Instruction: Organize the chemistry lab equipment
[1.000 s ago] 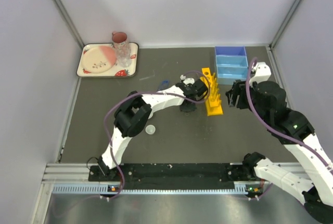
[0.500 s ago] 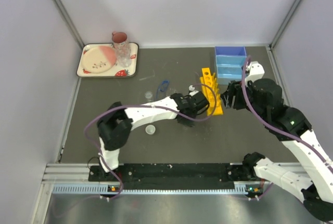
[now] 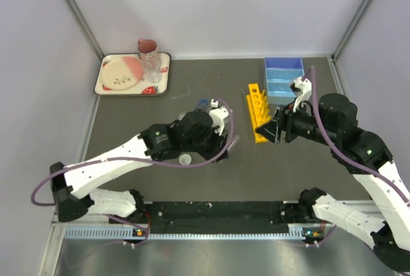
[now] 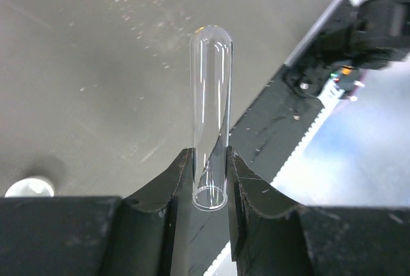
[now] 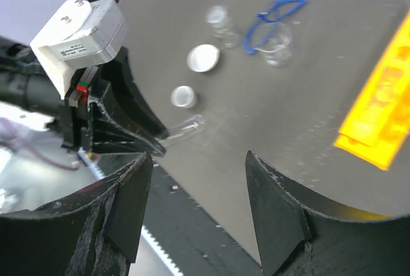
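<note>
From above, the left gripper (image 3: 224,136) holds the glass tube (image 3: 233,140) near the yellow rack (image 3: 258,113), on its left; the right gripper (image 3: 277,132) is beside the rack's near end. Left wrist: jaws clamped on the tube's open end, rounded end pointing outward. Right wrist: fingers (image 5: 128,212) apart, empty.

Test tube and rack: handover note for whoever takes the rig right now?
Left gripper: jaws shut on a glass tube, held off the table, left of the rack.
Right gripper: open, empty, at the rack's near end.
Loose on the table: two dishes, beaker, goggles. Blue tray sits behind the rack.
Done: tube picked up.
Left: tube into the rack, then sort the loose items.
</note>
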`<state>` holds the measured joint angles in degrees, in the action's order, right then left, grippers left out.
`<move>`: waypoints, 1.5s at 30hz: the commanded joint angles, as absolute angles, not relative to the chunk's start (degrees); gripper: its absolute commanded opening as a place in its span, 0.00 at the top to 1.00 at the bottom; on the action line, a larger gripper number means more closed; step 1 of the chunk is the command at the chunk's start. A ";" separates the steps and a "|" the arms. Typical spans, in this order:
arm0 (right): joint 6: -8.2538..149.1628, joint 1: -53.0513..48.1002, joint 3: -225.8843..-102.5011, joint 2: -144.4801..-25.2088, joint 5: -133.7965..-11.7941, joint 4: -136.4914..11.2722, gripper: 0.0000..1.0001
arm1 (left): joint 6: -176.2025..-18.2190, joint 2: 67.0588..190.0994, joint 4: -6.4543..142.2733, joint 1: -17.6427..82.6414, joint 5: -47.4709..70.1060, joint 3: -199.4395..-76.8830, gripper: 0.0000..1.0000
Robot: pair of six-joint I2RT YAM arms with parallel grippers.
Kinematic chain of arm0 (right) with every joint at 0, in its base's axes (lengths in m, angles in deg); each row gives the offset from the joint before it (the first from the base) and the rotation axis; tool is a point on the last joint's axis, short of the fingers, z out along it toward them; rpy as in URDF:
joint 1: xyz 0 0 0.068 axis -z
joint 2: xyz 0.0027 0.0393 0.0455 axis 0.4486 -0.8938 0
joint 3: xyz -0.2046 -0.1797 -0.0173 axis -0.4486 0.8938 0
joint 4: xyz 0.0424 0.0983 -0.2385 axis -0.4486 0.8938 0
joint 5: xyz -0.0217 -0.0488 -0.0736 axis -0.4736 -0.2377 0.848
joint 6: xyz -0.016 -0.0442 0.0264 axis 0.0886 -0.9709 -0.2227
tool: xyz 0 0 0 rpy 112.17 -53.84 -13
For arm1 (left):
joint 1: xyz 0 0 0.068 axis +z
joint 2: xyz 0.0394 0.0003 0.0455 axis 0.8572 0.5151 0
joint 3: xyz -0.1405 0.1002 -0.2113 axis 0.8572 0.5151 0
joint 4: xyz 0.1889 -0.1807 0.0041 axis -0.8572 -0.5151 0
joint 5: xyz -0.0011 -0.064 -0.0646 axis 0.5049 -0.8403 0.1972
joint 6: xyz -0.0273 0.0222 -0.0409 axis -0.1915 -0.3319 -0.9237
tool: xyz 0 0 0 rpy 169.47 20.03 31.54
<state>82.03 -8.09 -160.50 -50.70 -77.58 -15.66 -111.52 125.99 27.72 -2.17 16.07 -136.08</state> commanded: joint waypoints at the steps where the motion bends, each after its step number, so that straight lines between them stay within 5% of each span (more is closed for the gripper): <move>1: 86.48 -8.59 -163.53 -51.75 -92.03 -20.04 0.39 | -107.60 118.58 36.09 -2.09 6.06 -132.62 0.99; 15: 99.14 -11.40 -155.89 -51.66 -102.68 -36.21 0.39 | -107.87 104.68 47.08 -2.09 -6.78 -125.14 0.97; 36: 101.43 -20.10 -153.78 -52.90 -99.78 -40.62 0.44 | -107.60 104.33 49.11 -1.21 -7.23 -127.43 0.97; 45: 101.87 -21.33 -152.54 -52.28 -99.34 -41.41 0.54 | -107.96 104.50 50.07 -0.77 -7.93 -127.78 0.97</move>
